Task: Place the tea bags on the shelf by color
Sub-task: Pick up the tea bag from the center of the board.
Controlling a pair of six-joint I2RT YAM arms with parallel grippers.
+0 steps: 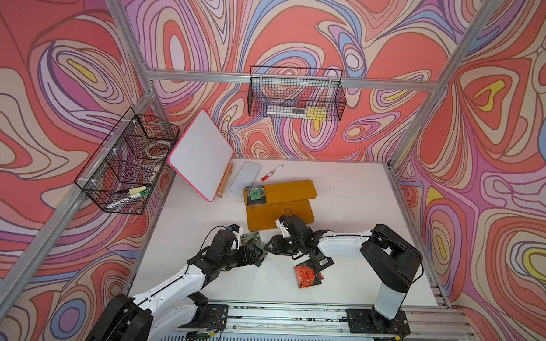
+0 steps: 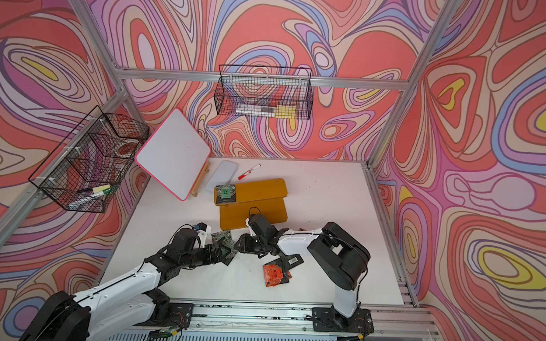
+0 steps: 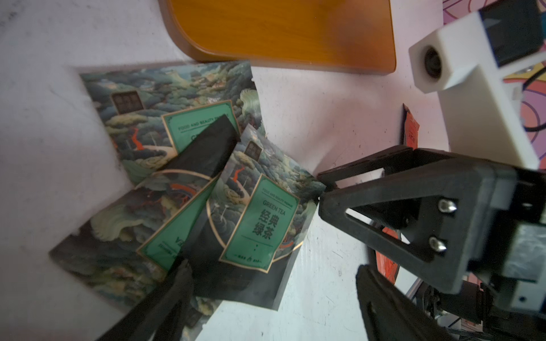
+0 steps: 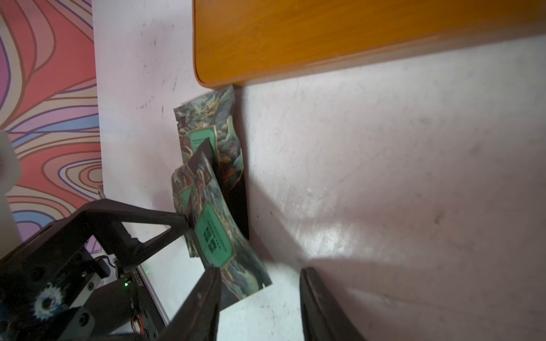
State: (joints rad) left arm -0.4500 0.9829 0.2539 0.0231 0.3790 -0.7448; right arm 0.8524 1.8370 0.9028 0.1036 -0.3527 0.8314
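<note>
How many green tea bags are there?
4. One green tea bag lies on the upper step of the shelf, at its left end. Three more overlap in a pile on the table by the lower step. Others could hide underneath.

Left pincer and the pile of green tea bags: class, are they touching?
Touching. The right wrist view shows one fingertip of the open left pincer pressed against the edge of the piled green tea bags.
</note>
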